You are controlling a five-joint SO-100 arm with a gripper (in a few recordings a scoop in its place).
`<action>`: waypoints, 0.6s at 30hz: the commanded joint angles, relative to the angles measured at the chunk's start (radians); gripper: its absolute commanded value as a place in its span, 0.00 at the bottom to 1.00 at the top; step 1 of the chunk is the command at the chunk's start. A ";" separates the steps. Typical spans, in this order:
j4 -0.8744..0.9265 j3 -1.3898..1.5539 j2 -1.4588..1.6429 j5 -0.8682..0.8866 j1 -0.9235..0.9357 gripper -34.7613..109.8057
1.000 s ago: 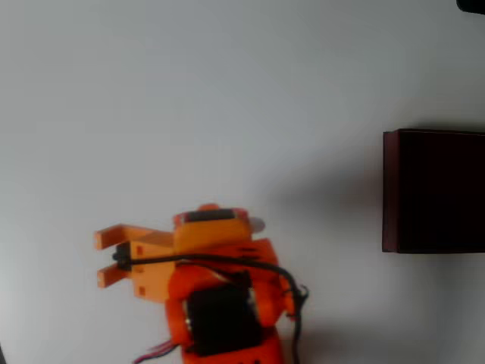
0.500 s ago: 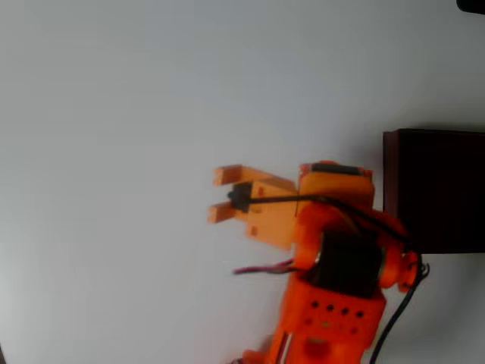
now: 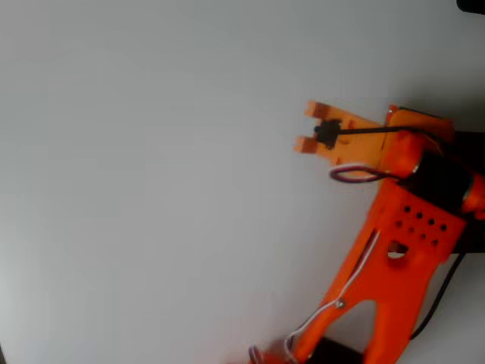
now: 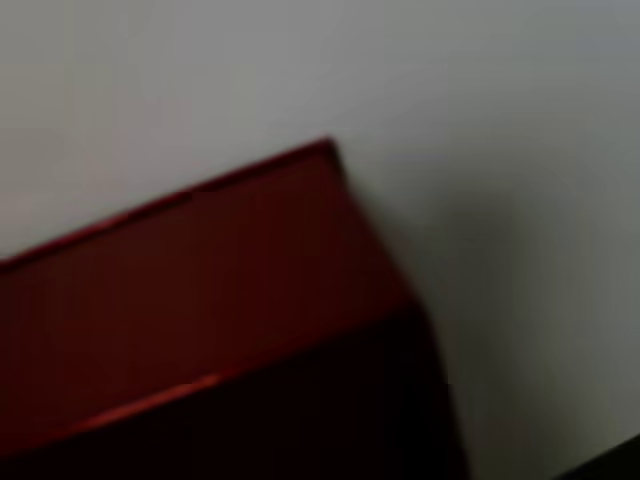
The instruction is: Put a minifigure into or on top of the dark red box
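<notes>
The arm (image 3: 394, 258) is bright orange plastic with small round holes, a black motor block (image 3: 443, 178), and black, white and red cables.

orange gripper (image 3: 307, 126), dark red box (image 4: 200, 290), white table (image 3: 151, 189)

The pale grey tabletop (image 3: 151, 174) lies bare across the whole left and middle of the overhead view, while at the right the orange plastic arm (image 3: 394, 250) covers the large maroon rectangular box (image 4: 200, 290), whose wall stands up from the surface in the wrist view.
</notes>
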 commanded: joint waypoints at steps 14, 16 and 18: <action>0.252 -0.709 -0.548 -0.115 0.216 0.24; 0.255 -0.690 -0.531 -0.114 0.218 0.34; 0.255 -0.655 -0.502 -0.117 0.212 0.37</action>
